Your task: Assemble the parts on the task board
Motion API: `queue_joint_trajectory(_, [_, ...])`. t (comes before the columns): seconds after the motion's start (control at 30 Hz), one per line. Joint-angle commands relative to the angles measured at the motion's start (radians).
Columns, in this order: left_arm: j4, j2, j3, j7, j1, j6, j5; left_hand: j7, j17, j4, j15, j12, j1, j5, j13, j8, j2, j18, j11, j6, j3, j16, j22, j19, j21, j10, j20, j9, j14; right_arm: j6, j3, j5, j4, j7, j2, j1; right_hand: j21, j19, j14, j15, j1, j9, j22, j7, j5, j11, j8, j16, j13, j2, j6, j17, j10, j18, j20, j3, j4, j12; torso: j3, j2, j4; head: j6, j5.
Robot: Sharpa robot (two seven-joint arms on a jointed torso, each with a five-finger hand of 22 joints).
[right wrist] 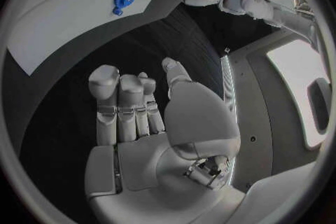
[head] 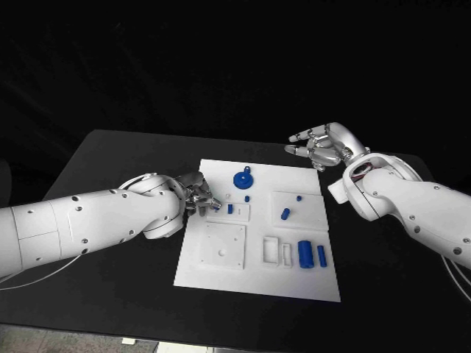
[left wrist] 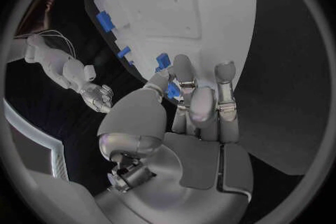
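The left hand [head: 196, 193] is pinching a small blue part [left wrist: 172, 89] at the board's [head: 299, 279] left edge, mid-frame, its slots lying just right. The right hand [head: 322, 146] is hovering empty, fingers loosely curled, beyond the board's upper right corner, farther off.

Parts [head: 305, 254] on task board [head: 299, 283], mid-table [head: 119, 154]

One white task board [head: 299, 283]; roughly seven blue parts [head: 305, 254]

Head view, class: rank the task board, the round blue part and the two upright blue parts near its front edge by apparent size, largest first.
1. task board
2. round blue part
3. wider upright blue part
4. narrower upright blue part

Second and third look close.
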Motion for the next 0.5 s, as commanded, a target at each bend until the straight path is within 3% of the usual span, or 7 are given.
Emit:
queue_joint_trajectory(0.03, [0.002,0.000,-0.004,-0.016,-0.006,0.042,-0.006,-0.107,-0.001,0.000,-0.004,0.001,0.015,0.005,0.001,0.001,0.018,0.020,-0.018,0.128,0.008,0.001,0.017,0.002,0.004,0.032,0.001,0.002,0.001,0.013,0.000,0.000,0.000,0.008,0.000,-0.001,-0.006,0.028,-0.005,0.000,-0.008,-0.001,0.099,-0.001,0.006,-0.001,-0.005,-0.004,0.001,0.000,0.002,-0.001,-0.003,0.008,0.004,0.001,0.002,-0.002,0.0004,0.000,0.0001,-0.001,0.001])
queue_joint_trajectory(0.5, [0.003,-0.003,-0.004,-0.026,-0.008,0.066,-0.013,-0.107,-0.001,-0.001,-0.004,0.000,0.016,0.006,0.001,0.001,0.019,0.020,-0.018,0.127,0.008,0.002,0.017,0.002,0.004,0.032,0.001,0.003,0.001,0.013,0.000,0.000,-0.001,0.008,0.000,-0.002,-0.006,0.028,-0.005,0.000,-0.008,-0.001,0.099,-0.001,0.006,-0.001,-0.005,-0.004,0.001,0.000,0.002,-0.001,-0.003,0.008,0.004,0.001,0.002,-0.002,0.0010,0.000,0.0003,-0.004,0.000])
